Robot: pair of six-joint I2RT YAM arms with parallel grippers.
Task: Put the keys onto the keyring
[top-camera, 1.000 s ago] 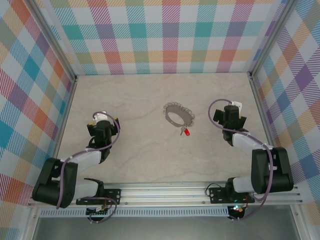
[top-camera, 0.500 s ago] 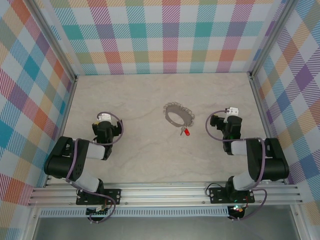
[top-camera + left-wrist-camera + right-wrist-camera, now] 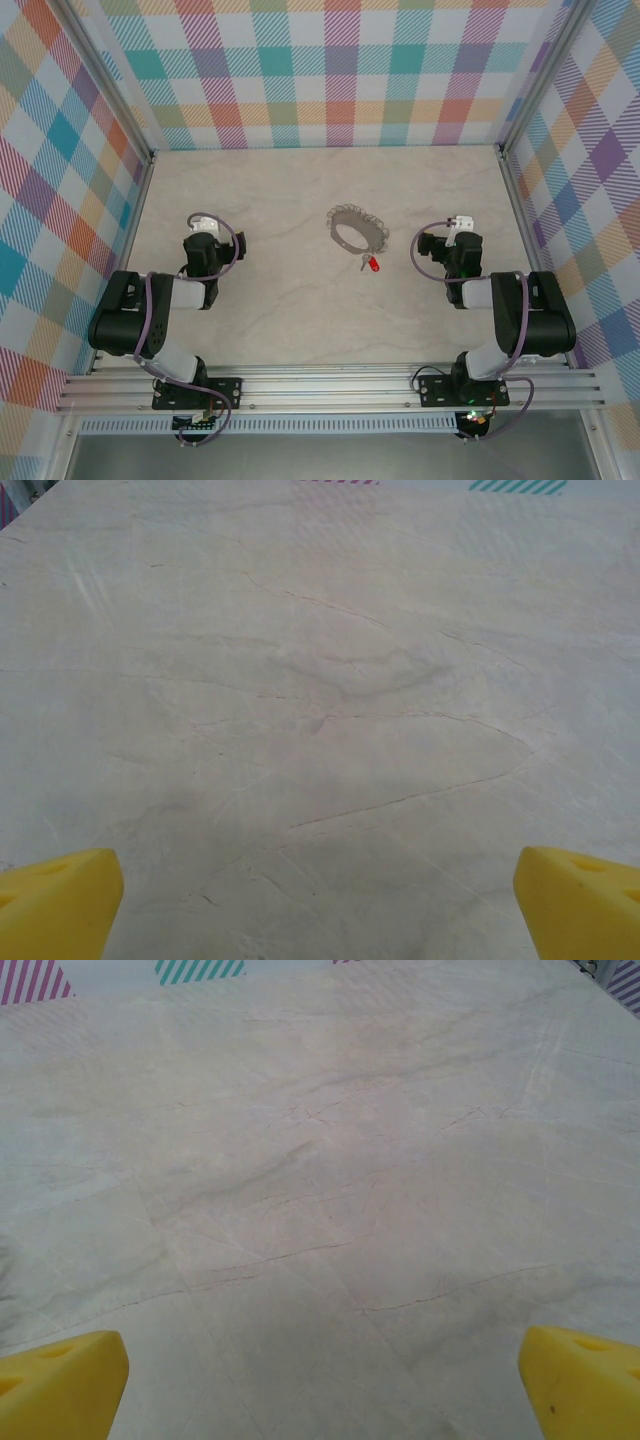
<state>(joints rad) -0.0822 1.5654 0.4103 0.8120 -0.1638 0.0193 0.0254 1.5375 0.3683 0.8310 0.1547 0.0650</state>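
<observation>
The keyring point(image 3: 358, 229), a silver-grey chain loop, lies flat near the middle of the marble table. Just below its lower right end sits the key point(image 3: 371, 264) with its red tag; whether it hangs on the chain is too small to tell. My left gripper point(image 3: 203, 232) rests far to the left of them and my right gripper point(image 3: 458, 229) to their right, both folded back near the table. In each wrist view the yellow fingertips point(image 3: 55, 905) point(image 3: 60, 1385) stand wide apart at the frame corners with bare table between them.
Plaid walls close the table on the left, back and right. An aluminium rail point(image 3: 330, 385) with the arm bases runs along the near edge. The marble surface point(image 3: 320, 700) stretches ahead of both wrists.
Both arms have folded back toward their bases, the grippers drawing slightly toward the middle. The keyring and key have not moved.
</observation>
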